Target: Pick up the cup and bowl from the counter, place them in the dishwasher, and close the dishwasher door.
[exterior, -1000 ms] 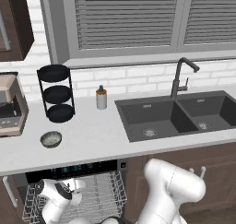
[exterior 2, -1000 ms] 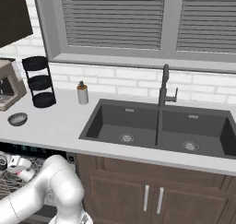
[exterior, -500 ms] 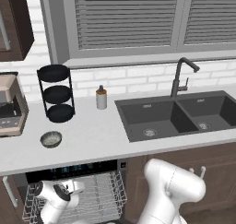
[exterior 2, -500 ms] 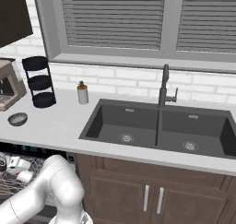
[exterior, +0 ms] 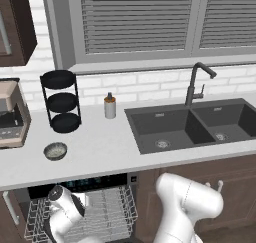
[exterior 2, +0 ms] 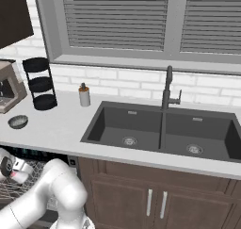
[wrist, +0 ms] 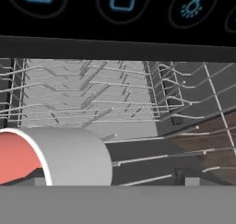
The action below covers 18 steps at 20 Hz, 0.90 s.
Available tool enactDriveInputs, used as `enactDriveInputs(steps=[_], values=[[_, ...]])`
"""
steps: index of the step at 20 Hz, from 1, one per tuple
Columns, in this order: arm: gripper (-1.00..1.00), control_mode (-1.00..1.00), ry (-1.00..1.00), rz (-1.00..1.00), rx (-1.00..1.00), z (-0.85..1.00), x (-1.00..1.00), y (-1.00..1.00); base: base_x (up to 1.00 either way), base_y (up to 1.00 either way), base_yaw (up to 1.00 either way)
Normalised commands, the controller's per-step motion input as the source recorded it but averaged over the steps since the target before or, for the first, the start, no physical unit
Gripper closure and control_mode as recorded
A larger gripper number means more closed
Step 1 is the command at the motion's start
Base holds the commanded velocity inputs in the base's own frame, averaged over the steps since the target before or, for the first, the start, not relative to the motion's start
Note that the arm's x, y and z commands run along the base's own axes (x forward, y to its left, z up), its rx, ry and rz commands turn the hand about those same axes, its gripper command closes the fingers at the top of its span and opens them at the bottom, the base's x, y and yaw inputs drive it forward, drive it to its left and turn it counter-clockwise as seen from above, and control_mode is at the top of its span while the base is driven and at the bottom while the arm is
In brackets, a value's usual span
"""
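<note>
While the white arm reaches down into the lower left of both base views, its pincer point(exterior: 75, 203) sits low over the white wire rack point(exterior: 107, 214) of the open dishwasher point(exterior: 100, 183), just under the black control strip. Its jaws cannot be made out clearly in any of the pictures, so whether they stand apart or grip anything cannot be told by eye.

From the hand camera, the cup point(wrist: 69, 156) lies on its side at the lower left of the frame, with its white wall curving toward the middle and its red inside facing left. It lies close in front of the camera, against the rack's wires, which stretch away across the upper half of the frame beneath a dark strip with bluish symbols. In the right base view a small reddish spot shows at the far left edge, beside the hand — too small to say more.

On the bench point(exterior: 110, 147), the bowl point(exterior: 55, 150) rests upright at the left of the left base view, in front of a black tiered rack point(exterior: 61, 101) and beside a coffee machine point(exterior: 11, 114) at the left edge. A small bottle with a dark cap point(exterior: 109, 106) stands near the wall, between the tiered rack and the dark double sink point(exterior: 192, 124) with its tap point(exterior: 196, 82).
</note>
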Motion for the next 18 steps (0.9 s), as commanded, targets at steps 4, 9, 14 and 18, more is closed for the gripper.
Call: enactDriveInputs(steps=[4,9,14,18], values=[[-1.00,-1.00,-0.03,0.02,0.04,-0.04,0.00,0.03,0.00,0.00,0.00],[-1.00,-1.00,0.09,0.14,0.00,0.06,0.01,0.21,0.00,0.00,0.00],[-1.00,-1.00,0.16,0.22,0.05,0.02,0.00,0.17,0.00,0.00,0.00],[-1.00,-1.00,0.12,0.00,-0.06,-0.01,-0.01,0.04,0.00,0.00,0.00]])
